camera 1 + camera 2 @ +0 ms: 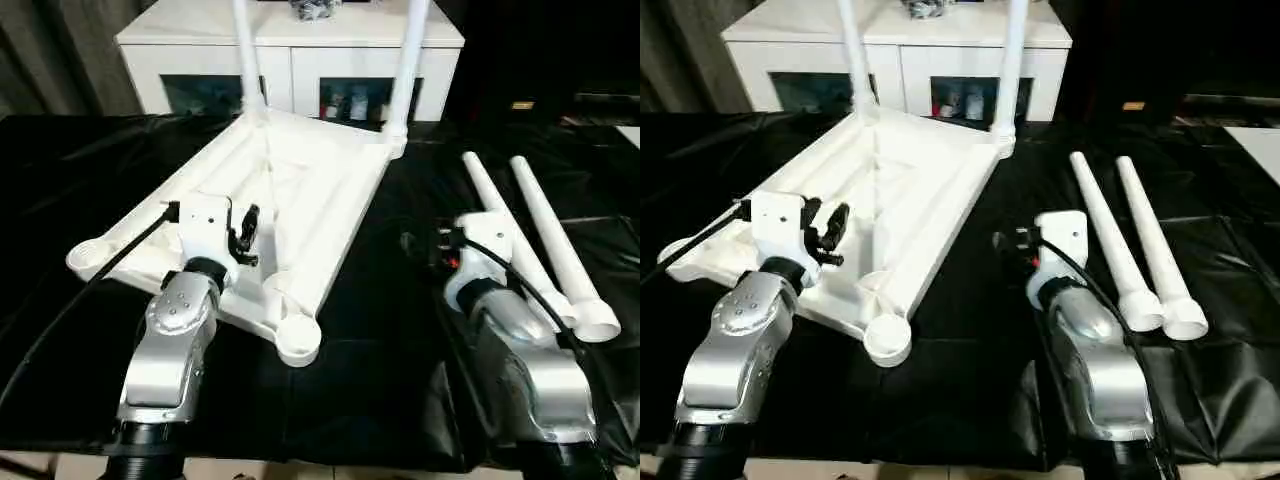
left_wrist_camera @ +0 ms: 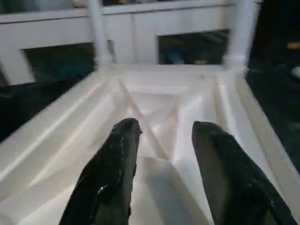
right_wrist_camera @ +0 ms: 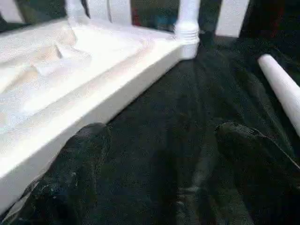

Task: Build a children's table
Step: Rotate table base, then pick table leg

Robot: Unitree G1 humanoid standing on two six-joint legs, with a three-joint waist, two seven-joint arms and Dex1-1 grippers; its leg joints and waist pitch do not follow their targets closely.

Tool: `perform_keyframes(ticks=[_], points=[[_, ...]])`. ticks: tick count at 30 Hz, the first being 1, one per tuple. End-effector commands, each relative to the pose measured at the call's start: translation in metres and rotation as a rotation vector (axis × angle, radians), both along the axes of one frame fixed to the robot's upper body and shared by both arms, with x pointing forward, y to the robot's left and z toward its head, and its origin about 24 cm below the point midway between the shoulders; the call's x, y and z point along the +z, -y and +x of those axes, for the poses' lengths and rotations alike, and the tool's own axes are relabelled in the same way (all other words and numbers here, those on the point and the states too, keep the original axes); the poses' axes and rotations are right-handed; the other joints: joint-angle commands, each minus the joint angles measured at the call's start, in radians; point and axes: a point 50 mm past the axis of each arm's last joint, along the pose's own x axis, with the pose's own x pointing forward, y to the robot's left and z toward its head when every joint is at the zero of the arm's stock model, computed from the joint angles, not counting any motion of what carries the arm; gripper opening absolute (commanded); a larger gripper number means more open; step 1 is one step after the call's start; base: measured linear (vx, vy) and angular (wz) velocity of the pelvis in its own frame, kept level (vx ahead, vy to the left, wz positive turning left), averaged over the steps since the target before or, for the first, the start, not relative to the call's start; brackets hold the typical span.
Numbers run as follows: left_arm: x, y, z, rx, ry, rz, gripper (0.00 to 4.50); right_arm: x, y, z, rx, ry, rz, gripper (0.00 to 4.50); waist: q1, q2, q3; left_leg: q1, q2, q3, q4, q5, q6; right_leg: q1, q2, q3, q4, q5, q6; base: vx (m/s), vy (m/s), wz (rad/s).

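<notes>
While the left gripper [image 1: 243, 232] hovered with its two black fingers [image 2: 112, 168] partly open and holding nothing over the ribbed underside of the upturned table top [image 1: 320, 190], the right gripper [image 3: 159, 173] stood wide open and empty above the black cloth [image 1: 400, 340], with the top's edge at its ten o'clock. Two legs, the far left leg [image 1: 246, 55] and the far right leg [image 1: 408, 65], already stood screwed in at the top's far corners, toward twelve o'clock. Two loose legs [image 1: 530, 240] lay side by side on the cloth at about two o'clock from the right gripper, and the near socket [image 1: 298, 343] and the near left socket [image 1: 88, 256] sat empty, so I judged the job half done
</notes>
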Motion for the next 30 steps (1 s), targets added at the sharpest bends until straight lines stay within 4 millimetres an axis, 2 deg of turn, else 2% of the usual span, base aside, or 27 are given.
perform_keyframes(ticks=[1,2,5,6,9,10,11,13,14,16,17,22,23,27,30], points=[[0.006,0.009,-0.004,-0.135,0.013,0.013,2.22,-0.007,0.016,0.014,-0.052,-0.103,-0.038,4.32,-0.005,-0.003,-0.057,0.006,0.018,-0.007,-0.072,-0.237,-0.013,0.039,-0.034,0.031,-0.069,-0.236,-0.145,0.0,0.0,0.0],[0.008,0.011,-0.005,-0.183,0.016,0.015,2.22,-0.007,0.023,0.02,-0.065,-0.126,-0.064,4.46,-0.002,0.006,-0.058,0.01,0.018,-0.007,-0.071,-0.241,-0.021,0.037,-0.035,0.031,-0.068,-0.229,-0.153,0.0,0.0,0.0],[0.012,0.014,-0.007,-0.265,0.005,0.041,2.22,-0.002,0.042,0.037,-0.09,-0.156,-0.117,4.46,-0.003,0.002,-0.058,0.011,0.017,-0.003,-0.066,-0.239,-0.025,0.039,-0.035,0.03,-0.065,-0.195,-0.174,0.0,0.0,0.0],[0.014,0.016,-0.01,-0.322,-0.011,0.066,2.22,0.0,0.055,0.044,-0.116,-0.185,-0.148,4.46,-0.002,0.0,-0.06,0.012,0.017,-0.002,-0.064,-0.232,-0.024,0.041,-0.035,0.029,-0.063,-0.187,-0.178,0.0,0.0,0.0],[0.014,0.018,-0.017,-0.445,-0.051,0.118,2.22,0.007,0.082,0.056,-0.188,-0.22,-0.18,4.46,0.0,-0.002,-0.062,0.009,0.014,0.001,-0.058,-0.179,-0.009,0.046,-0.035,0.028,-0.054,-0.135,-0.208,0.0,0.0,0.0],[0.016,0.019,-0.021,-0.504,-0.059,0.136,2.22,0.01,0.09,0.059,-0.205,-0.238,-0.189,4.46,0.0,-0.015,-0.066,0.006,0.013,0.002,-0.055,-0.151,0.002,0.051,-0.035,0.028,-0.048,-0.11,-0.218,0.0,0.0,0.0],[0.019,0.019,-0.026,-0.571,-0.071,0.149,2.22,0.014,0.102,0.062,-0.237,-0.256,-0.201,4.46,0.002,-0.008,-0.065,0.008,0.014,0.002,-0.054,-0.149,0.009,0.048,-0.038,0.025,-0.047,-0.117,-0.235,0.0,0.0,0.0],[0.023,0.02,-0.031,-0.634,-0.074,0.164,2.22,0.014,0.113,0.064,-0.248,-0.298,-0.24,4.46,0.0,-0.009,-0.064,0.007,0.014,0.005,-0.051,-0.14,0.014,0.049,-0.034,0.025,-0.044,-0.096,-0.251,0.0,0.0,0.0],[0.025,0.019,-0.032,-0.652,-0.074,0.177,2.22,0.013,0.116,0.064,-0.239,-0.333,-0.241,4.46,0.0,-0.015,-0.063,0.006,0.013,0.008,-0.05,-0.148,0.023,0.05,-0.033,0.024,-0.046,-0.1,-0.258,0.0,0.0,0.0],[0.029,0.017,-0.034,-0.684,-0.073,0.203,2.22,0.009,0.12,0.064,-0.206,-0.383,-0.207,4.46,0.001,-0.015,-0.061,0.005,0.013,0.008,-0.05,-0.161,0.029,0.051,-0.035,0.025,-0.048,-0.123,-0.259,0.0,0.0,0.0],[0.032,0.016,-0.036,-0.692,-0.072,0.207,2.22,0.007,0.12,0.063,-0.186,-0.417,-0.187,4.46,-0.004,-0.016,-0.058,0.002,0.014,0.007,-0.051,-0.194,0.029,0.05,-0.038,0.023,-0.051,-0.177,-0.261,0.0,0.0,0.0],[0.039,0.016,-0.037,-0.711,-0.07,0.219,2.22,-0.004,0.12,0.061,-0.132,-0.511,-0.062,4.46,-0.002,-0.016,-0.056,0.008,0.017,0.006,-0.05,-0.233,0.014,0.043,-0.036,0.023,-0.054,-0.247,-0.257,0.0,0.0,0.0],[0.041,0.016,-0.037,-0.72,-0.068,0.217,2.22,-0.006,0.118,0.06,-0.116,-0.525,-0.025,4.46,-0.002,-0.017,-0.053,0.008,0.017,0.006,-0.05,-0.264,0.008,0.04,-0.036,0.023,-0.057,-0.286,-0.247,0.0,0.0,0.0],[0.043,0.016,-0.039,-0.727,-0.068,0.217,2.22,-0.01,0.121,0.058,-0.119,-0.555,-0.041,4.46,-0.002,-0.018,-0.052,0.008,0.017,0.004,-0.05,-0.277,-0.002,0.037,-0.038,0.022,-0.059,-0.327,-0.234,0.0,0.0,0.0],[0.043,0.016,-0.041,-0.738,-0.08,0.218,2.22,-0.015,0.123,0.055,-0.125,-0.604,-0.03,4.1,-0.002,-0.017,-0.053,0.008,0.017,0.003,-0.049,-0.28,-0.005,0.035,-0.038,0.021,-0.06,-0.34,-0.231,0.0,0.0,0.0]])
